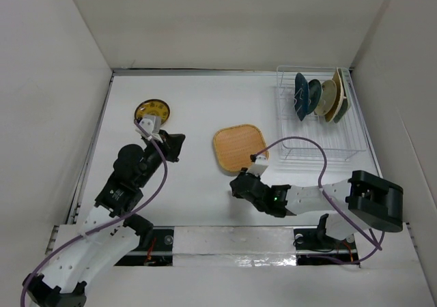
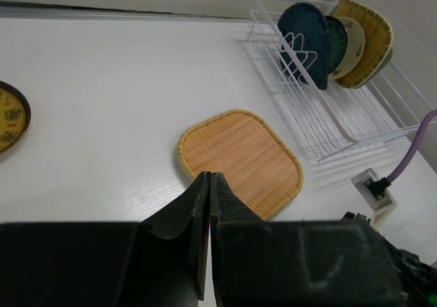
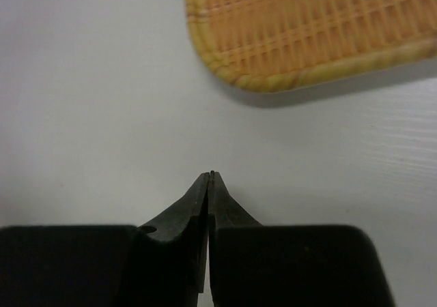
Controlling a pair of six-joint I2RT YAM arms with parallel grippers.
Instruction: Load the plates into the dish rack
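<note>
**Plates partly racked, two flat on the tabletop**

Several plates stand on edge in the far end of the dish rack [image 1: 317, 126]. Among them are a teal-blue plate [image 2: 305, 42] on the rack's left side, a cream plate [image 2: 351, 46] further right, and a tan plate [image 2: 370, 37] beyond that. The rack's near end holds nothing.

A woven tan plate [image 1: 239, 149] lies flat on the tabletop [image 1: 198, 102], just left of the rack's near-left corner and not touching the wire. A round yellow plate [image 1: 151, 109] with a dark pattern also lies flat, well to the left of the rack.

On the right arm [image 1: 300, 199], the jaws are pressed together and hold nothing. Their tips sit over bare tabletop, on the woven plate's side away from the rack's far end, close to its rim but apart from it. On the left arm [image 1: 130, 177], the jaws are likewise pressed together and empty, well left of the rack near the yellow plate.
</note>
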